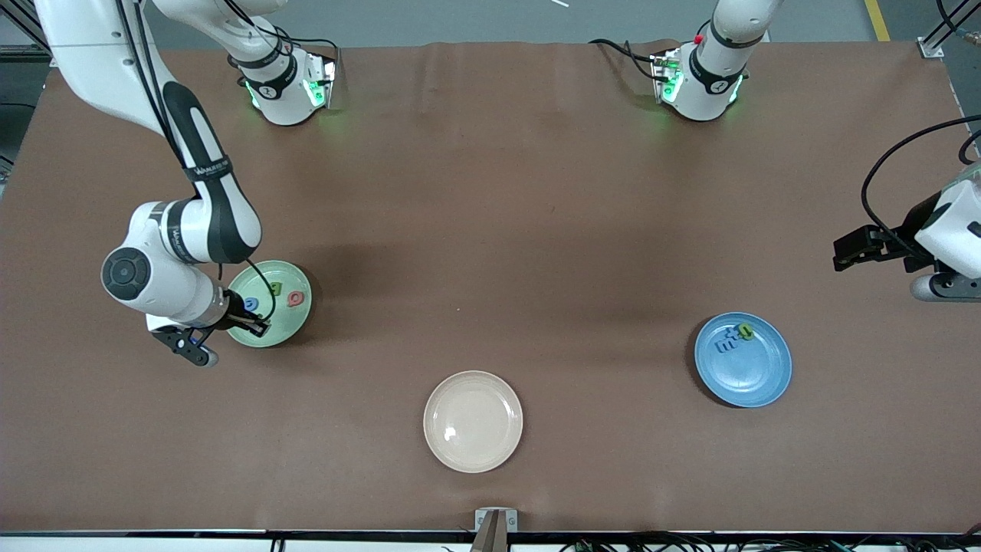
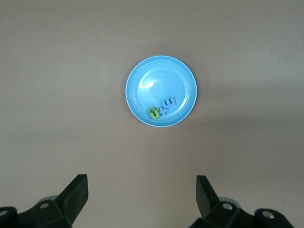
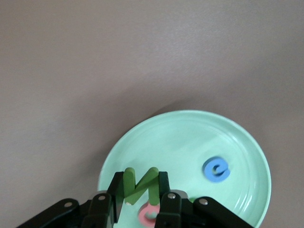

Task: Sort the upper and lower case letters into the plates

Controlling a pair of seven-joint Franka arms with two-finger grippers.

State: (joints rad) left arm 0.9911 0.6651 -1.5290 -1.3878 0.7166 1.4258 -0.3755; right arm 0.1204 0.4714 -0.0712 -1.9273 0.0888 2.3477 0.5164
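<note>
My right gripper (image 3: 140, 186) is shut on a green letter N (image 3: 139, 184) and holds it upright just over the pale green plate (image 3: 180, 137). A blue letter (image 3: 216, 169) and a red letter (image 3: 148, 214) lie in that plate. In the front view this plate (image 1: 287, 320) is at the right arm's end of the table, with the right gripper (image 1: 257, 323) over its rim. The blue plate (image 1: 755, 379) toward the left arm's end holds a green letter (image 2: 153, 113) and blue letters (image 2: 167, 105). My left gripper (image 2: 142, 192) waits open, high above bare table beside the blue plate (image 2: 161, 78).
A beige plate (image 1: 473, 421) with nothing in it lies nearest the front camera, between the two coloured plates. Brown table cover stretches between the plates. The two arm bases (image 1: 287, 92) (image 1: 701, 88) stand along the table's edge farthest from the camera.
</note>
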